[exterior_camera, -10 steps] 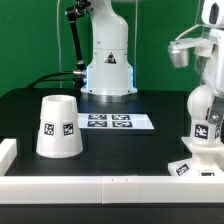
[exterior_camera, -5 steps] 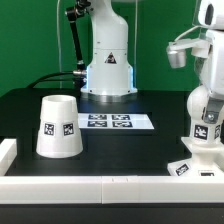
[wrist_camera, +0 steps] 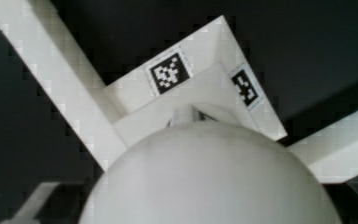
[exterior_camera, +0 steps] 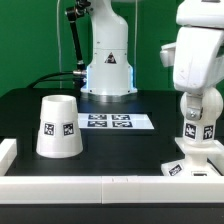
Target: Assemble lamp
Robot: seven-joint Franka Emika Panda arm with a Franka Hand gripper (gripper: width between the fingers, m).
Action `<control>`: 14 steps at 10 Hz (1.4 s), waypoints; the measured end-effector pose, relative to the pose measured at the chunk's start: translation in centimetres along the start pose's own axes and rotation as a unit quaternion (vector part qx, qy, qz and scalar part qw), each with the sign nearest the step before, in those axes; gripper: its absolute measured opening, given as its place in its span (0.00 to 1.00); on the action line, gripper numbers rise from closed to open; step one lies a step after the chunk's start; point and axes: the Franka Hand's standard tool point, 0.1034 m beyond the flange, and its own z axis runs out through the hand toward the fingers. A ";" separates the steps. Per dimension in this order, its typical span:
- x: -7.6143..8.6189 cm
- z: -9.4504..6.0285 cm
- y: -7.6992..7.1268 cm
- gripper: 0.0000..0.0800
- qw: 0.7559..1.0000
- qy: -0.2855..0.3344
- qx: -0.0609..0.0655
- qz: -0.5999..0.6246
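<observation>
The white ball bulb (exterior_camera: 199, 132), with a black-and-white tag, stands upright on the stem of the flat square base (exterior_camera: 186, 167) at the exterior view's right. My gripper (exterior_camera: 198, 112) comes down from above and is shut on the bulb. In the wrist view the bulb (wrist_camera: 202, 175) fills the foreground between my fingertips, with the tagged base (wrist_camera: 197, 72) just beyond it. The tapered shade (exterior_camera: 59, 127) stands mouth down, alone, at the exterior view's left.
The marker board (exterior_camera: 111, 122) lies in the middle of the black table. A white rail (exterior_camera: 100, 186) runs along the front edge and turns up at the left corner (exterior_camera: 7, 150). The rail also shows in the wrist view (wrist_camera: 60, 85). The arm's pedestal (exterior_camera: 108, 65) stands behind.
My gripper has turned a little over the bulb. The bulb and base have shifted a little left and the bulb has turned; the shade stays in place.
</observation>
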 end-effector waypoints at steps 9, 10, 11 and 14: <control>0.3 -0.1 -0.3 0.72 0.931 0.010 0.028 0.364; 0.3 -0.2 -0.2 0.72 0.917 0.014 0.036 0.398; 0.2 -0.2 0.0 0.72 0.896 0.013 0.037 0.442; 0.0 -0.4 0.3 0.72 0.856 0.011 0.034 0.516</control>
